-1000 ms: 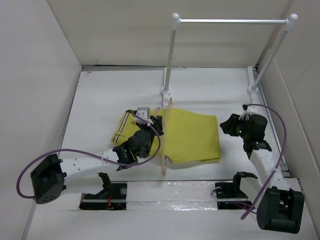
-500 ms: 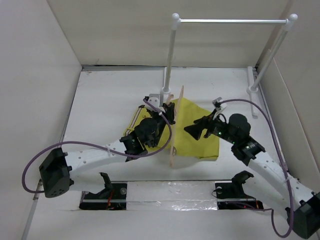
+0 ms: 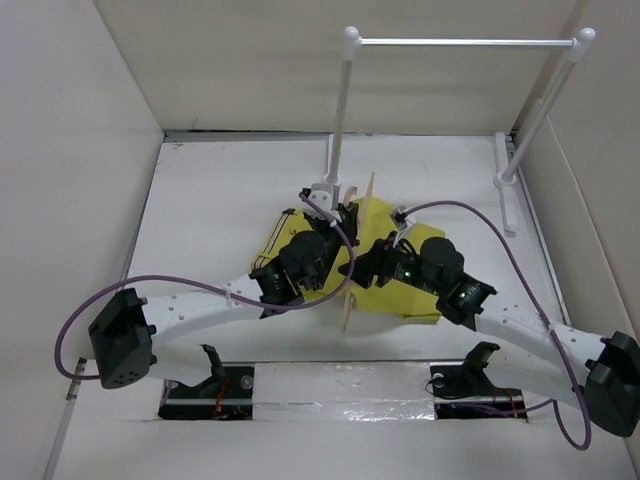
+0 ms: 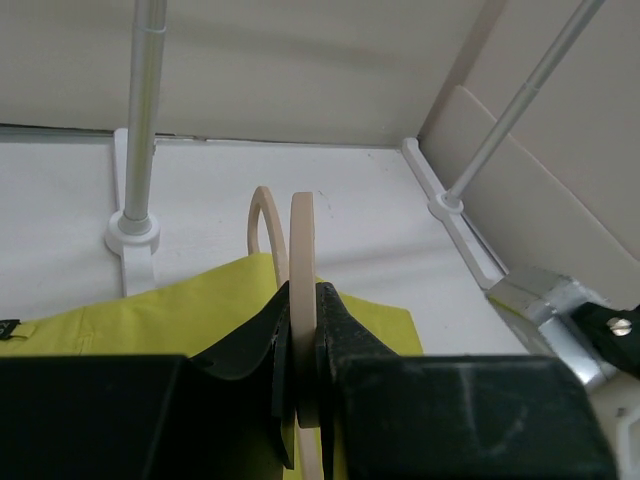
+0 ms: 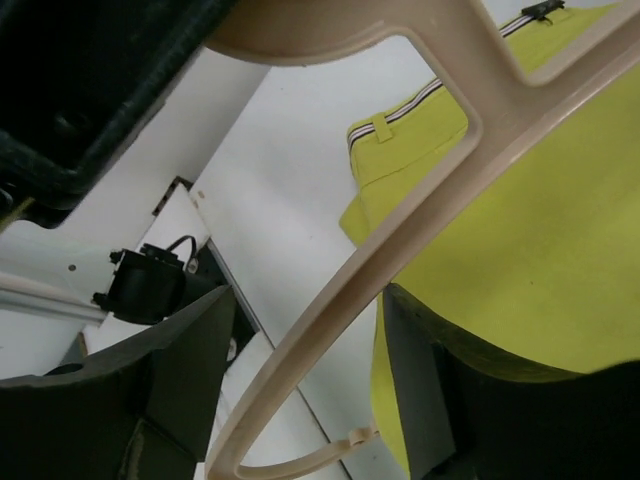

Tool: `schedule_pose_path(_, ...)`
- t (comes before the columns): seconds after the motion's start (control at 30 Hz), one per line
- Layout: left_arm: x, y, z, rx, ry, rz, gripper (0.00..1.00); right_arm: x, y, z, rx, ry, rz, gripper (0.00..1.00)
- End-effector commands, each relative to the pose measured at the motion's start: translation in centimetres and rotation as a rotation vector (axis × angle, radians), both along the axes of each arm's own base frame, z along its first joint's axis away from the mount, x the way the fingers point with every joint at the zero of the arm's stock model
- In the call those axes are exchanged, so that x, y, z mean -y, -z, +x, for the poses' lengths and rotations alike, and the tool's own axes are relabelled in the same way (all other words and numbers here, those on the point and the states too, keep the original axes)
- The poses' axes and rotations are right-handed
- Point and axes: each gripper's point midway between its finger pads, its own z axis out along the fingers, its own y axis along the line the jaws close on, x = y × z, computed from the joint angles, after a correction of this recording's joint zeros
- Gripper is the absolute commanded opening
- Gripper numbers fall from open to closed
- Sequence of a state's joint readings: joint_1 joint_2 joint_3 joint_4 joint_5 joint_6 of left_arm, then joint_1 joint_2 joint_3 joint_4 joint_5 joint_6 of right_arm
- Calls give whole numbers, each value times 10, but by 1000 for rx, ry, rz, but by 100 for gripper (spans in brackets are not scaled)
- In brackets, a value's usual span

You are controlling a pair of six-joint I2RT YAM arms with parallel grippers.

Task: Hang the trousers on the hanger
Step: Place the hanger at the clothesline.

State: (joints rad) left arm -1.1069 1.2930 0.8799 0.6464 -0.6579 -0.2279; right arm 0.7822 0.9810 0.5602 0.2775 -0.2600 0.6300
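Observation:
The pale beige hanger (image 3: 347, 308) stands on edge over the yellow-green trousers (image 3: 385, 300), which are lifted off the table in the middle. My left gripper (image 3: 340, 222) is shut on the hanger near its hook; in the left wrist view the black fingers (image 4: 345, 330) pinch the thin hanger (image 4: 303, 235) from both sides. My right gripper (image 3: 356, 268) has come in from the right and is open. In the right wrist view the hanger's curved arm (image 5: 400, 250) passes between its fingers (image 5: 190, 350) with gaps on both sides. Below lie the trousers (image 5: 545, 220) with their striped waistband.
The white rail stand (image 3: 340, 100) rises just behind the hanger, with its left post foot (image 4: 131, 232) close to the trousers and its right post (image 3: 540, 110) by the right wall. Walls enclose the table on three sides. The arm mounts (image 3: 225, 385) sit at the near edge.
The left gripper has raised the hanger higher and carried it back and right. The right arm has swung in from the right wall, and its jaws straddle the hanger.

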Motion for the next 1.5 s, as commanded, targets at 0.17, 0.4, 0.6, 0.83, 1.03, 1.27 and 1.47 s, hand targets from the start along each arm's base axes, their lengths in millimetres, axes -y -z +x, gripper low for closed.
schedule_pose_path(0.17, 0, -99, 0, 141, -11, -266, 0, -17, -13, 2, -5, 16, 104, 55)
schedule_pose_path(0.4, 12, -104, 2, 151, 12, -285, 0, -23, -36, -5, 10, -25, 197, 25)
schedule_pose_path(0.6, 18, -124, 0, 179, 55, -319, 17, -7, -77, 1, 74, 48, 269, 14)
schedule_pose_path(0.83, 17, -160, -1, 231, 99, -311, 54, 32, -120, 22, 138, 138, 334, 5)
schedule_pose_path(1.03, -13, -186, -10, 289, 70, -355, 60, 59, -147, 33, 183, 172, 395, 0)
schedule_pose_path(1.27, -52, -185, -7, 302, -7, -371, 61, 93, -184, 54, 248, 209, 442, 0)
schedule_pose_path(1.47, -61, -156, -5, 245, 13, -398, 60, 126, -204, 85, 290, 278, 453, 0)
